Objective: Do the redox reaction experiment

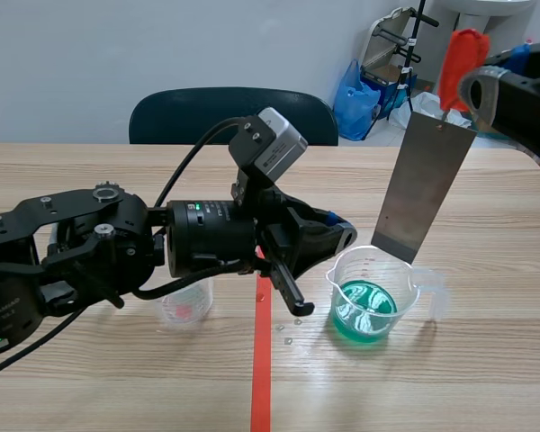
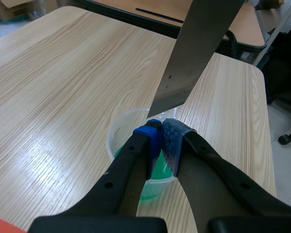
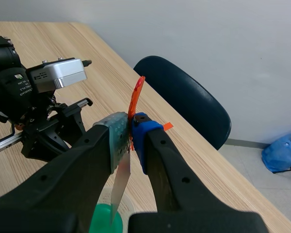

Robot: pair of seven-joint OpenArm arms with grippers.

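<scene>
Wooden table (image 1: 117, 378). Right gripper (image 3: 131, 138) pinches top of metal sheet (image 1: 423, 193), by orange tab (image 1: 462, 54). Sheet looks thin, stiff, light; hangs just over beaker (image 1: 369, 301), right of middle. Left gripper (image 2: 161, 141) is shut near beaker rim. Beaker likely light, tips easy.

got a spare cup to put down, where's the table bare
Bare: near edge of the table right of the red tape; far strip by the chair. Crowded: the cup of green liquid, left fingers and metal plate over it; small cup by the left arm.
</scene>
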